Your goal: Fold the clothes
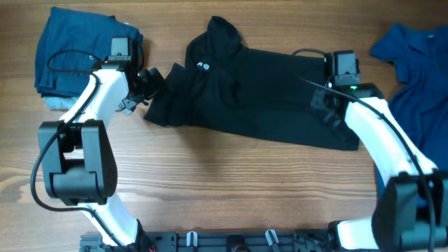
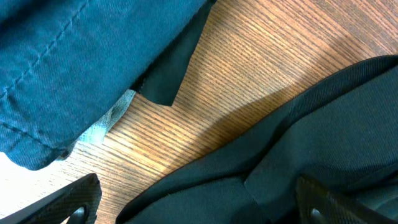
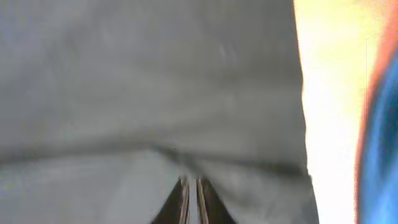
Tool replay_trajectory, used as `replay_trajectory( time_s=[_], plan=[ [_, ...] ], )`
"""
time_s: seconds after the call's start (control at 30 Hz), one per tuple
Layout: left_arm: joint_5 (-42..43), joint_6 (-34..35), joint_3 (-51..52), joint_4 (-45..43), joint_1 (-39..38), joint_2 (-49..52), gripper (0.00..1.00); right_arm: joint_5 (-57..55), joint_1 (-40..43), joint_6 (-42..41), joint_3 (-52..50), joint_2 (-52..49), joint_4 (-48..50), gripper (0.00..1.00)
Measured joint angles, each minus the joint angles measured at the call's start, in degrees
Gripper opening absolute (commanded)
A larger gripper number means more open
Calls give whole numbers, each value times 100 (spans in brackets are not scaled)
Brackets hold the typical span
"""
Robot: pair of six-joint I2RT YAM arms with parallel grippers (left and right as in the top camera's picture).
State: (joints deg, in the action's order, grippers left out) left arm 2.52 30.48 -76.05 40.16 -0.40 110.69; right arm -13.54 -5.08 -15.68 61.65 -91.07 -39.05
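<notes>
Desk of pale wood, three lots of clothing on it. Across the middle, black shirt, unfolded and rumpled, stretched left to right, collar at its upper left, small white logo facing up near that end. At the shirt's left edge, left pincer, low over the cloth. From the left wrist camera: fingers spread wide, one at each bottom corner of the view, black fabric lying loose between them, nothing gripped. On the shirt's right part, near its right edge, right pincer, moving above the cloth. From the right wrist camera: fingers drawn almost flat together, only a thin slit between, tips in the air above the shirt, washed out to grey in that view; seemingly pinching nothing. Bright strip of bare wood to the right of the cloth, blurred blue beyond it at the far edge. At the desk's upper left corner, folded blue stack, just beside the left pincer, apart from the black shirt with bare wood between. Under the stack, pale blue layer peeking out, plus a dark corner jutting from beneath onto the wood. At the upper right, loose blue shirt, crumpled, unfolded, running off the frame's edge, close to the black shirt's right end but parted from it by wood.
</notes>
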Motion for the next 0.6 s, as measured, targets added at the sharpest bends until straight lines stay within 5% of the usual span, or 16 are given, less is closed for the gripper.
replay_trajectory(
  time_s=[0.13, 0.6],
  plan=[
    [0, 0, 0, 2, 0, 0, 100, 111, 0, -426, -387, -31, -586, 4],
    [0, 0, 0, 0, 0, 0, 100, -118, 17, -586, -719, -999, 551, 4]
  ],
)
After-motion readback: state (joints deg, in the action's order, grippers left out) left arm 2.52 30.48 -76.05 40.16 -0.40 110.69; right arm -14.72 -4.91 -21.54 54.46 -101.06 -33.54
